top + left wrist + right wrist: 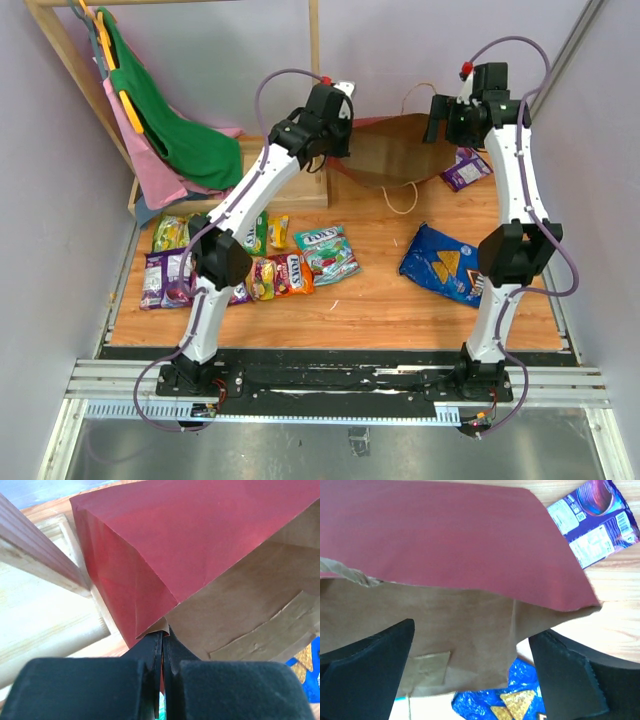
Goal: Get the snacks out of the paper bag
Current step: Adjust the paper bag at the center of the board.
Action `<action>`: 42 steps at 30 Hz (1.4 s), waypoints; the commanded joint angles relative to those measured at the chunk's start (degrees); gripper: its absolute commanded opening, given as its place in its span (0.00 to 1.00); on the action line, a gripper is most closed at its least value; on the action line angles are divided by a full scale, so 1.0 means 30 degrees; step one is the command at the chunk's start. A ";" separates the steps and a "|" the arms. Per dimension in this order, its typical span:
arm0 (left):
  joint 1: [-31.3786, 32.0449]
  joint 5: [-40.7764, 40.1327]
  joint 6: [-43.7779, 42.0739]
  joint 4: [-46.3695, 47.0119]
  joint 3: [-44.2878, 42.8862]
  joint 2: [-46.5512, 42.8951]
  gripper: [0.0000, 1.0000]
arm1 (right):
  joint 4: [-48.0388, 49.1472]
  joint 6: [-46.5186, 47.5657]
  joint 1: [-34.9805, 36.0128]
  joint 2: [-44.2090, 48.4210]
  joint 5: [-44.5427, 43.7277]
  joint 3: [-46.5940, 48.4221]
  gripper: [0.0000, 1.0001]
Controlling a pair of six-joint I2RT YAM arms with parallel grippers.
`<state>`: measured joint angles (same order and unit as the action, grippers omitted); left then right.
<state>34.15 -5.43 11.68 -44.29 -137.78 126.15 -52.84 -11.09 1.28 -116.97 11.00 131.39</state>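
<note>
The left claw pinches the paper bag (long axis 9-to-3) at the table's 12 o'clock, while the right claw gapes empty above its 3 o'clock end.

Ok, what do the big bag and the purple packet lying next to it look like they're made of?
The paper bag looks like stiff paper. It is matte dark red outside and brown kraft inside, with sharp fold creases and a glued patch. The purple packet seems to be thin plastic film with a glossy finish, judging by its sheen and printed label. Whether it has a foil lining cannot be told.
</note>
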 commanded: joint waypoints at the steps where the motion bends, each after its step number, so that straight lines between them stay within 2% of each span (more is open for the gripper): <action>1: -0.0642 -0.0198 0.1283 -0.0662 -0.1435 0.1145 0.00 | -0.0752 0.0280 -0.0163 0.0790 -0.0171 0.0604 0.99; 4: -0.0777 -0.0880 0.1902 -0.0075 -0.1249 0.0999 0.01 | 0.0129 0.0264 -0.0163 0.2890 -0.0267 -0.1307 0.98; 10: -0.0778 -0.1660 0.2389 0.0551 -0.1865 0.1271 0.01 | 0.2826 -0.0138 -0.0113 0.8711 0.0751 -0.8536 0.98; 13: -0.0778 -0.1925 0.2372 0.0341 -0.2346 0.1617 0.01 | 0.3706 -0.0210 0.0051 1.1700 0.0244 -1.1718 0.99; 17: -0.0836 -0.2057 0.2518 0.0234 -0.2371 0.1741 0.00 | 0.6899 -0.1836 0.0072 1.6198 -0.0267 -1.6989 0.99; 20: -0.0830 -0.1999 0.2621 0.0240 -0.2429 0.1685 0.00 | 0.8749 -0.3133 0.0072 1.8138 -0.0422 -2.0133 0.99; 24: -0.0817 -0.2086 0.2748 0.0268 -0.2405 0.1454 0.00 | 1.0179 -0.4072 0.0072 1.8701 -0.1596 -2.2795 0.91; 28: -0.0822 -0.1933 0.2714 0.0400 -0.2280 0.1169 0.01 | 1.3510 -0.3749 0.0031 1.8386 -0.0150 -2.4773 0.93; 31: -0.0836 -0.1809 0.2646 0.0423 -0.2285 0.1084 0.01 | 1.4388 -0.3520 0.0064 1.7461 0.0705 -2.4758 0.93; 37: -0.0837 -0.1772 0.2356 0.0380 -0.2272 0.1032 0.01 | 1.5176 -0.0977 0.0097 1.6505 0.3391 -2.4469 0.85; 42: -0.0837 -0.1648 0.2477 0.0416 -0.2319 0.1091 0.01 | 1.4413 0.0175 0.0931 1.6091 0.2527 -2.4353 0.72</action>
<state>31.64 -10.66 19.40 -44.25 -143.04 130.78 -10.92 -15.38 1.78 -68.27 18.41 57.25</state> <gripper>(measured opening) 0.011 0.736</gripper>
